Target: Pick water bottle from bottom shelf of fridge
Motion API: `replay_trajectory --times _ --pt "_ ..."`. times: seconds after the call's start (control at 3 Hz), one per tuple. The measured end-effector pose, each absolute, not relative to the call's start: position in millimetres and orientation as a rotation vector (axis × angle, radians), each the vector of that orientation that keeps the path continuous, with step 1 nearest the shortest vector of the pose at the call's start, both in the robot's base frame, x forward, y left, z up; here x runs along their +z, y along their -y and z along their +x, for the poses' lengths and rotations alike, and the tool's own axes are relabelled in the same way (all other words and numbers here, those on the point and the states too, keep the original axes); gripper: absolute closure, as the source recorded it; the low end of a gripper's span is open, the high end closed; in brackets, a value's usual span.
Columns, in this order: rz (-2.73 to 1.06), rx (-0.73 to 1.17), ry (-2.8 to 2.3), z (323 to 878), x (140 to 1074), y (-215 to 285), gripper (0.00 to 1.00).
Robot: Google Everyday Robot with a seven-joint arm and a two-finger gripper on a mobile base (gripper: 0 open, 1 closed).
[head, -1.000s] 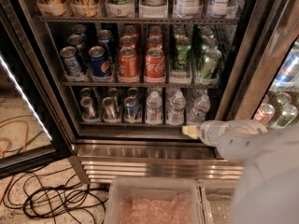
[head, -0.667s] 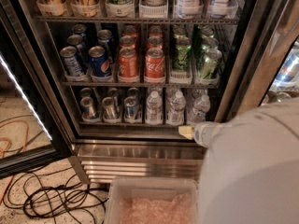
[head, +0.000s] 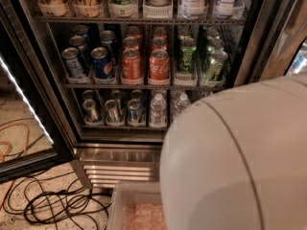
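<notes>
Camera view is now mostly my own arm (head: pixel 240 162): its pale casing has swollen across the whole lower right since a second ago, when it filled only the corner. Back then I could see the gripper as a cream tip at the right front edge of the bottom shelf (head: pixel 120 126). Now the gripper is somewhere behind that casing, out of sight, and I cannot tell its state or whether it has hold of anything. The fridge (head: pixel 254 32) sits where it did in the frame, with its door (head: pixel 29 159) open at left and the light strip lit. On the bottom shelf, the one water bottle (head: pixel 158 110) I can see whole stands upright in its tray, white cap up, just right of the rows of slim silver cans (head: pixel 112 111). A second bottle (head: pixel 179 103) beside it is half covered by the casing, and the third bottle that showed earlier, further right, is hidden altogether. The rack above is unchanged: blue Pepsi cans (head: pixel 101 61), an orange can (head: pixel 131 64), a Coke can (head: pixel 159 65) and green cans (head: pixel 186 55). The steel grille (head: pixel 120 164) at the base and the clear bin (head: pixel 125 200) below it are both cut off on the right by the casing. Black cables (head: pixel 53 207) lie looped on the floor at left. The top shelf's containers are cropped by the frame edge and I cannot read their labels.
</notes>
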State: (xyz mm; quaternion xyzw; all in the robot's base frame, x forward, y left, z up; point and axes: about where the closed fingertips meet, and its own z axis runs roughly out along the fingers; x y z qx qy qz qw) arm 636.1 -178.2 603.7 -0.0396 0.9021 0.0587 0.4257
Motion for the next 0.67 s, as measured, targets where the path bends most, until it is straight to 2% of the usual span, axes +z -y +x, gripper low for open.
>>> replay_trajectory --times 0.67 --pt "-0.045 0.094 -2.22 640.5 601.1 186.5 0.29"
